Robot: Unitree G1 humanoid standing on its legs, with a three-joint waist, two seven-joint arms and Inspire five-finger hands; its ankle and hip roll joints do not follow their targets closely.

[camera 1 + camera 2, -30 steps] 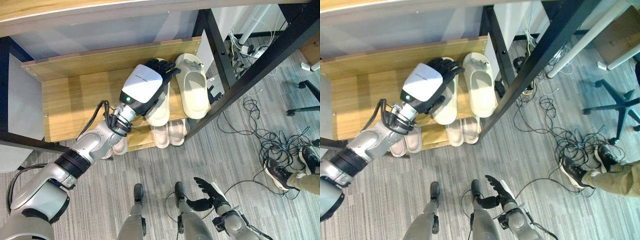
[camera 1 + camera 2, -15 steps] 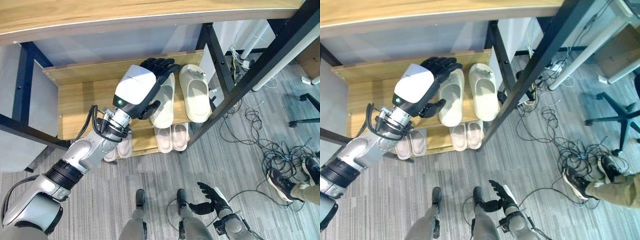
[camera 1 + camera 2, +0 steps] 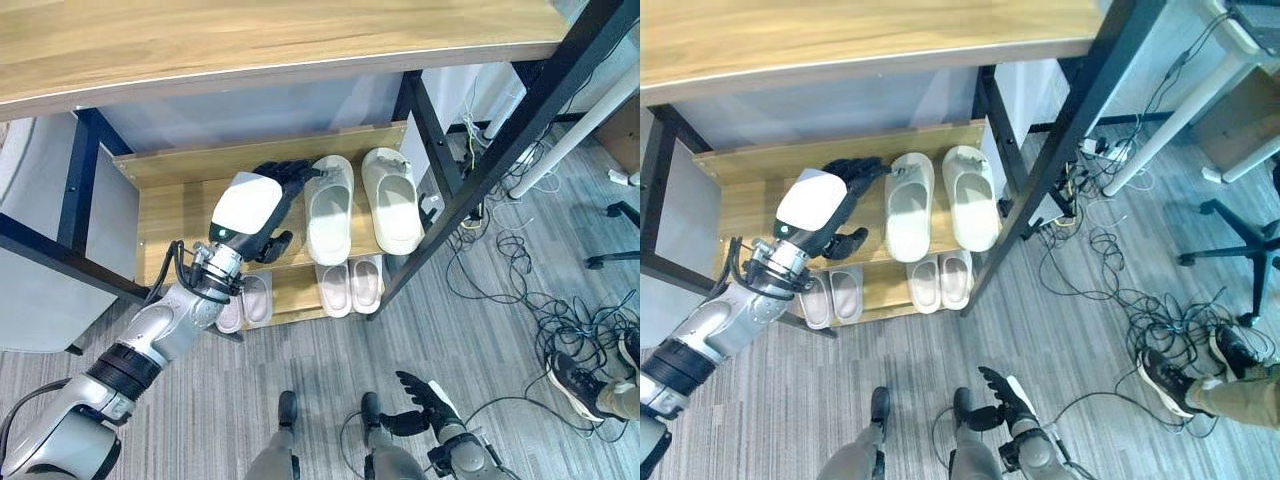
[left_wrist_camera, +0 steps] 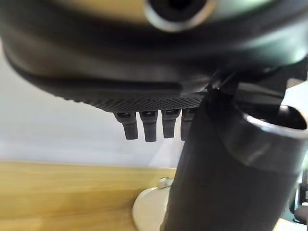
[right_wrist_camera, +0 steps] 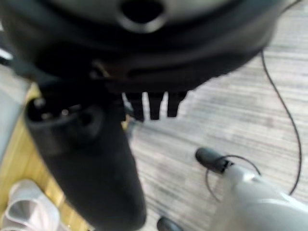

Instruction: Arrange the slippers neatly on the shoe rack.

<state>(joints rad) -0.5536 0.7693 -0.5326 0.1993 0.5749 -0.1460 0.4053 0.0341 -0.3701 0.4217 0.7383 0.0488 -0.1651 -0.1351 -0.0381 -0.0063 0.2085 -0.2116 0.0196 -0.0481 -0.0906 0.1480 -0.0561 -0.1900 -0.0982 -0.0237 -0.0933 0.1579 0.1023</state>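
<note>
Two cream slippers lie side by side on the rack's middle shelf (image 3: 160, 215), toes toward the back: the left slipper (image 3: 328, 208) and the right slipper (image 3: 392, 198). My left hand (image 3: 252, 205) hovers over the shelf just left of the left slipper, fingers (image 3: 291, 172) relaxed and holding nothing, fingertips close to its toe end. The left wrist view has the straight fingers (image 4: 144, 127), the thumb (image 4: 226, 168) and a pale slipper edge (image 4: 149, 211) on the wood. My right hand (image 3: 425, 395) hangs open low over the floor.
On the lower shelf sit two small pale pairs, one (image 3: 350, 285) under the cream slippers and one (image 3: 245, 300) further left. A black slanted frame post (image 3: 470, 170) borders the rack on the right. Cables (image 3: 540, 300) and a person's shoe (image 3: 585, 385) lie on the grey floor.
The camera has tilted up. My left hand has drawn back to the left off the left cream slipper, which now lies uncovered beside its mate. The right hand stays low.
</note>
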